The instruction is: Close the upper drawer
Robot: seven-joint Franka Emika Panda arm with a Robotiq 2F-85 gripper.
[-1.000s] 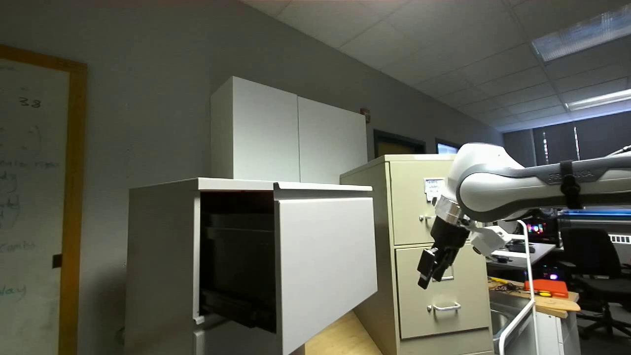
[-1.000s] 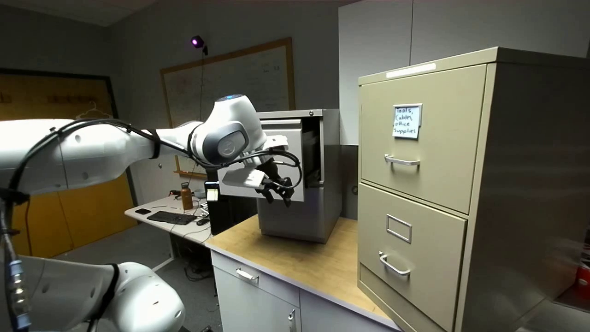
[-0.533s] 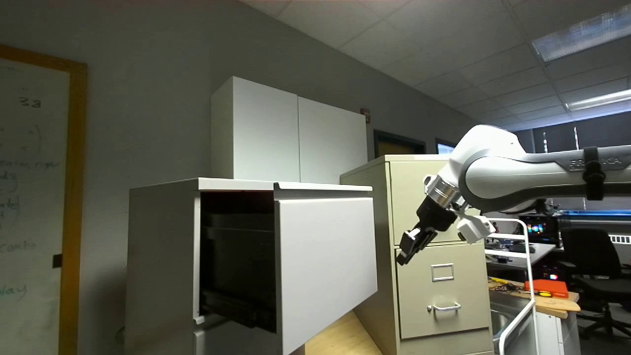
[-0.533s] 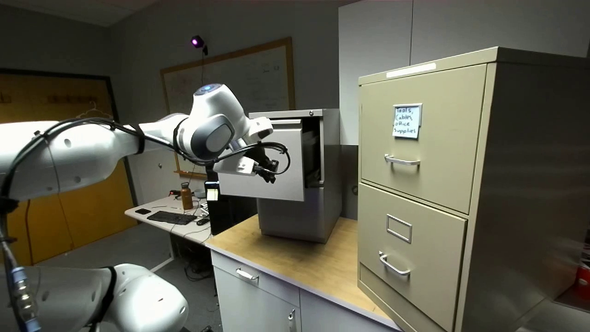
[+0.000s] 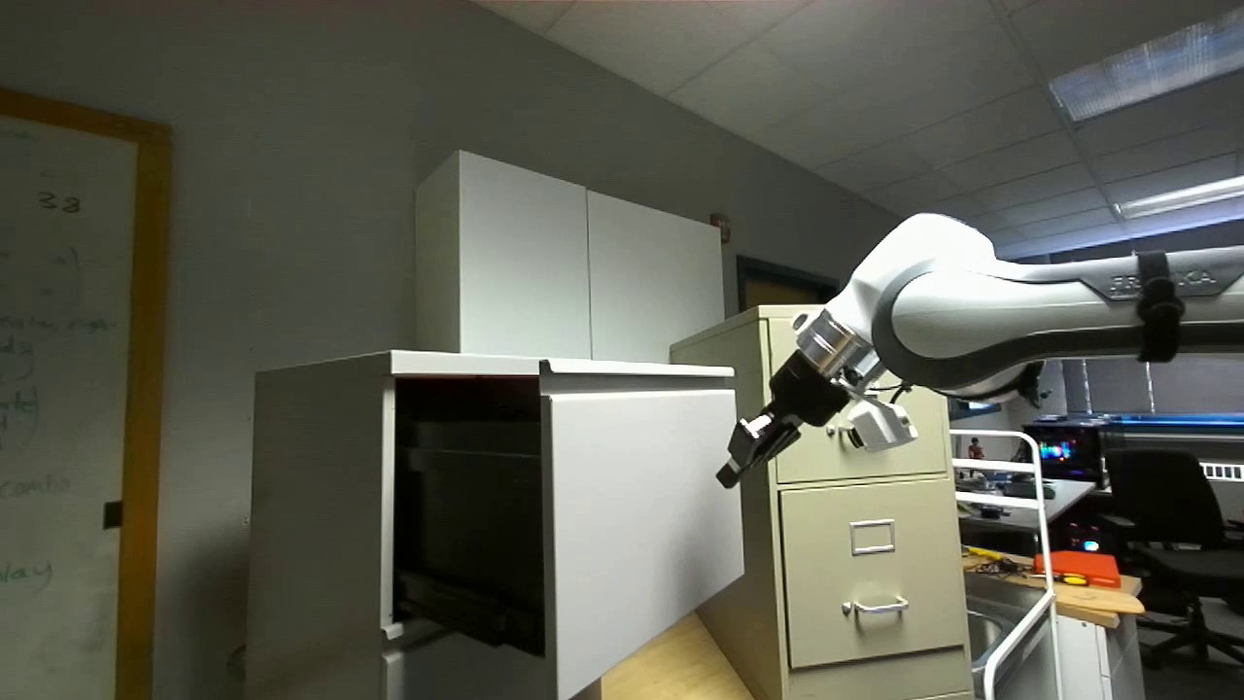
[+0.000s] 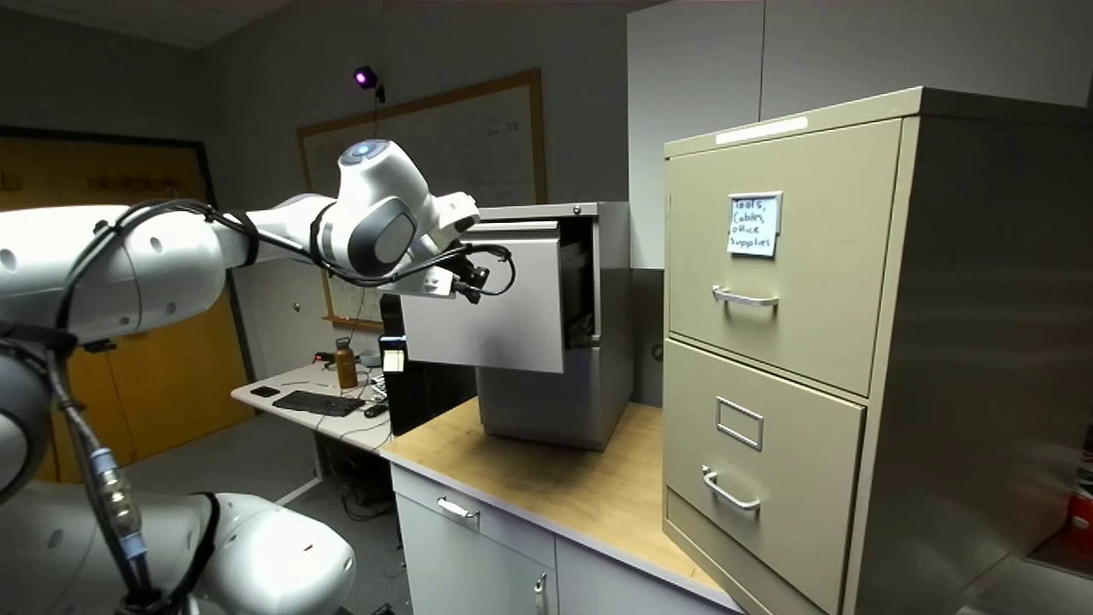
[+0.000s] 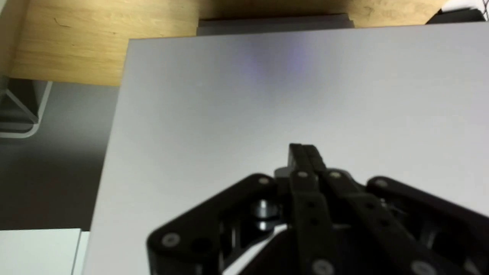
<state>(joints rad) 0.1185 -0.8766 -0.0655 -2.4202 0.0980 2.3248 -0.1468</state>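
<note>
The upper drawer is pulled well out of the pale grey-white cabinet, and its dark interior shows at the side. Its flat front faces my arm and fills much of the wrist view as a light grey panel. My gripper is shut, its two black fingertips pressed together with nothing between them. In an exterior view the gripper points down at a slant before the drawer front, near its outer side edge. Whether the tips touch the panel, I cannot tell.
A beige filing cabinet stands close beside the drawer. The grey-white cabinet rests on a wooden counter. White wall cupboards hang behind. A desk with a keyboard lies beyond the arm.
My gripper has gone from open to shut. The arm has risen and moved toward the drawer front. The drawer has not moved.
</note>
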